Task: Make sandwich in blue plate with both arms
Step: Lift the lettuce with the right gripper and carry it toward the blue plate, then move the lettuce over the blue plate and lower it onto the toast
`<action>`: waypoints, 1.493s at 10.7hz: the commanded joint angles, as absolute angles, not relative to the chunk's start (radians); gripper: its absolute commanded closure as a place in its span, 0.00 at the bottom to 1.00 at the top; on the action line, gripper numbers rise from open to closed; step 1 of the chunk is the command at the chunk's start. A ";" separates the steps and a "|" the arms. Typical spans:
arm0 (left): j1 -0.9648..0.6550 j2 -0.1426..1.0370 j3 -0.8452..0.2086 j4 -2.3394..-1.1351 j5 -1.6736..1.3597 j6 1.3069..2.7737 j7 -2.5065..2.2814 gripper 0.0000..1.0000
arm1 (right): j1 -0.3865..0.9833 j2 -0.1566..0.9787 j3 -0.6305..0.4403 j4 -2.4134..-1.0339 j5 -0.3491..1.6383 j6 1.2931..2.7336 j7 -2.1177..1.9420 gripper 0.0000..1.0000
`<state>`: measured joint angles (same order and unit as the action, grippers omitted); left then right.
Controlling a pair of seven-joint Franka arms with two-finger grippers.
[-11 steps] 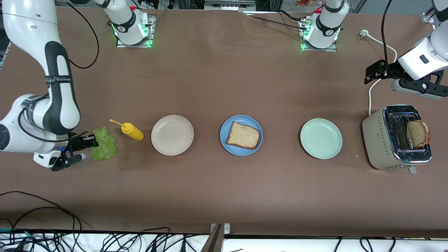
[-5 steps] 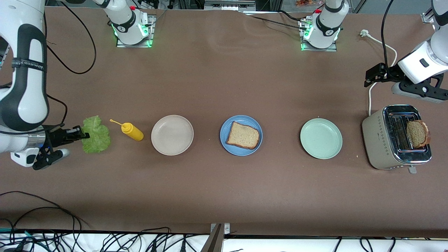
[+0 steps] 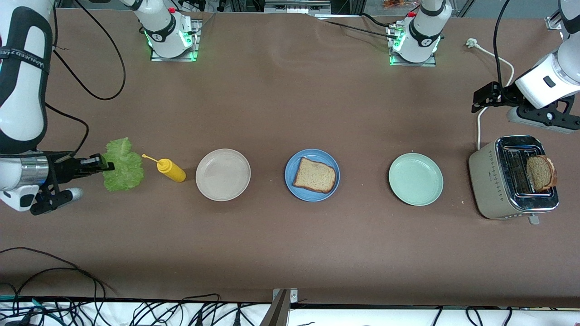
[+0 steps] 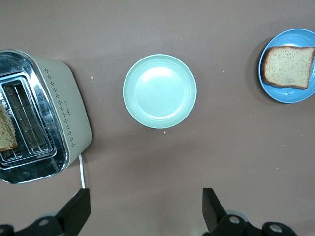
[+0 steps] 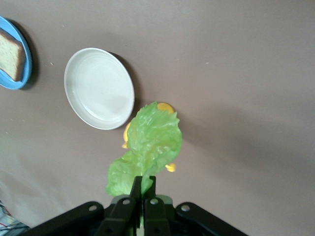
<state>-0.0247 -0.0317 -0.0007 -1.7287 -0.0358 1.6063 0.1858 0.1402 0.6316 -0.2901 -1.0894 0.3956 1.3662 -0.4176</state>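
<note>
Since the earlier frames the right gripper (image 3: 102,164) had risen, carrying the lettuce leaf (image 3: 121,165) clear of the table; it hung pinched between the pressed-together fingers, over the table beside the yellow bottle (image 3: 170,169). One bread slice (image 3: 315,175) lay on the blue plate (image 3: 293,160); the other stood in the toaster (image 3: 487,181). The left gripper (image 4: 145,206) waited unmoved, fingers spread, above the table by the toaster.

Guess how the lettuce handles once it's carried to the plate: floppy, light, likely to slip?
Probably floppy: the lettuce hangs ruffled from the right gripper, pinched at one edge only. Likely very light, being a thin leaf. It may sway or fold in transit, so it could land crooked on the bread.
</note>
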 commanded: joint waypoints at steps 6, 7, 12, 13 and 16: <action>-0.034 -0.021 0.006 -1.704 -0.041 1.598 0.181 0.00 | 0.210 0.630 -0.038 -1.026 0.419 1.460 0.225 1.00; -0.034 -0.021 0.006 -1.704 -0.041 1.598 0.181 0.00 | 0.242 0.632 -0.038 -1.026 0.419 1.497 0.273 1.00; -0.034 -0.021 0.006 -1.704 -0.041 1.598 0.181 0.00 | 0.371 0.676 -0.005 -1.029 0.419 1.734 0.579 1.00; -0.034 -0.021 0.006 -1.704 -0.041 1.598 0.181 0.00 | 0.397 0.693 -0.005 -1.031 0.419 1.791 0.636 1.00; -0.032 -0.021 0.006 -1.704 -0.041 1.598 0.181 0.00 | 0.468 0.739 0.006 -1.040 0.420 1.977 0.819 1.00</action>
<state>-0.0279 -0.0310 0.0006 -1.7274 -0.0358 1.6063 0.1857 0.4286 0.7069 -0.0010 -1.0471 0.4034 1.8817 0.7154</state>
